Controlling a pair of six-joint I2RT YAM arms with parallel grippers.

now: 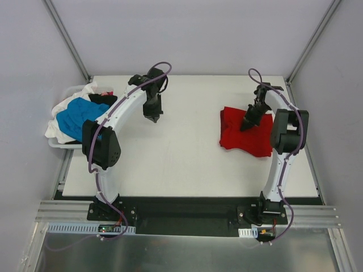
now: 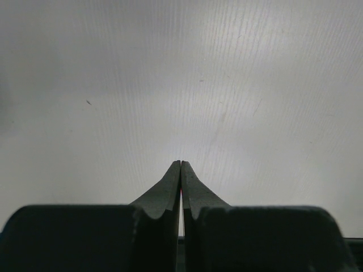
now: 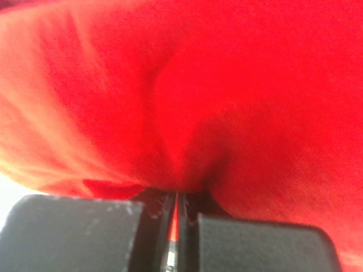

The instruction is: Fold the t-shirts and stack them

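Right wrist: claw [image 3: 176,197] tight on red tee [image 3: 238,85]

Even bright light, soft shadows; the red t-shirt [image 3: 227,85] seems blurred close-up.

White arms [image 1: 122,107], black joints [image 1: 102,144], purple cables [image 1: 164,64]

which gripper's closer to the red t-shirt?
Right. The right gripper is shut on the red t-shirt; the left gripper hangs shut over the table, well to its left.
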